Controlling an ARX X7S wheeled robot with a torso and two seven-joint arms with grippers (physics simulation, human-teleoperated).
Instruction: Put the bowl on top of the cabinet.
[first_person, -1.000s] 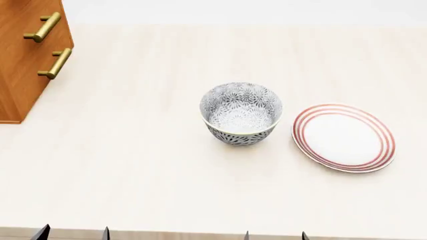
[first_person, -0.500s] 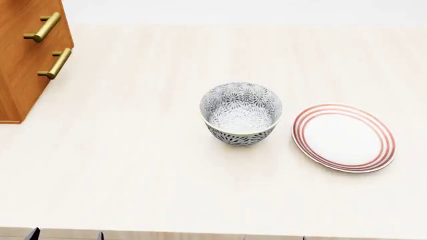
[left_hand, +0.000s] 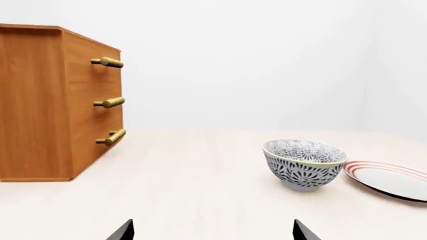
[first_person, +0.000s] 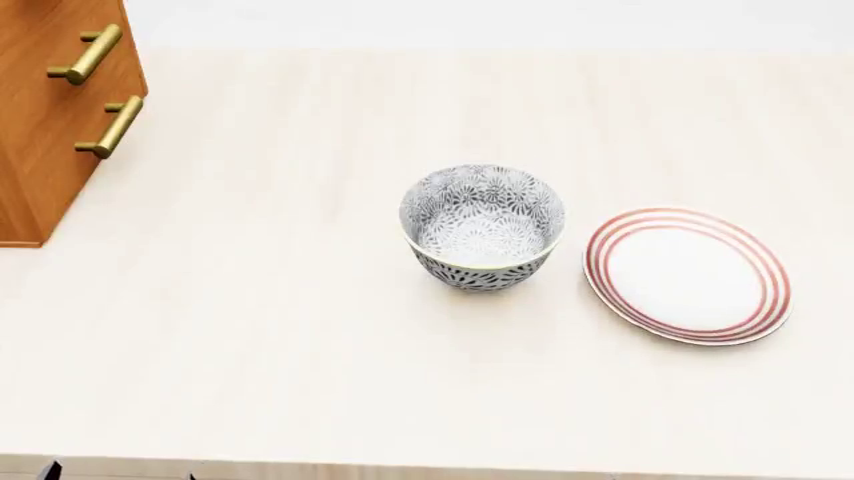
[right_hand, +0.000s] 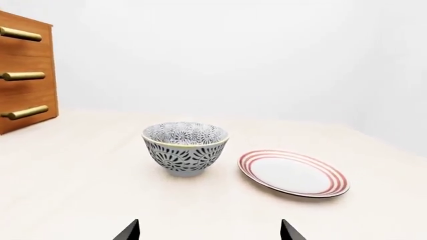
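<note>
Lace-patterned bowl on table, well beyond open right gripper

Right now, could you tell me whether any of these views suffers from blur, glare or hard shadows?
Head view: sharp, evenly lit, only a faint soft shadow under the bowl. Left wrist view: crisp, the cabinet shows no glare. Right wrist view: equally clear, the plate casts a slight shadow.
</note>
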